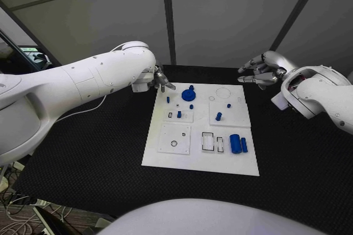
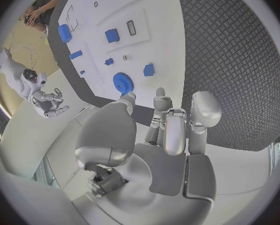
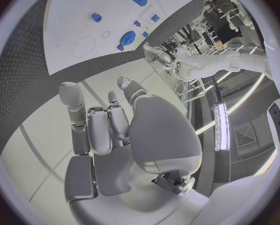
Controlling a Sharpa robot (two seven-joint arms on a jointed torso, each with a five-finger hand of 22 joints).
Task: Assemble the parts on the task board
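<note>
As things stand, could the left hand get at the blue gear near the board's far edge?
Probably yes: the left hand hovers open beside the blue gear, with nothing between them.

left robot hand (image 1: 160, 80): raised, fingers loosely apart, holding nothing (arm reaches in long)
right robot hand (image 1: 261, 71): fingers half-curled but apart, holding nothing

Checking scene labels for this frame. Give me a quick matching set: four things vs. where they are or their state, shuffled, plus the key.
Things:
1. blue gear
2. large blue cylinder
3. left hand
4. right hand

Places or states:
A. near edge of the task board, its right side
B. off the board, beyond its far right corner, holding nothing
C. far part of the board, middle
D. at the board's far left corner, holding nothing

Pairs: 1-C, 2-A, 3-D, 4-B
</note>
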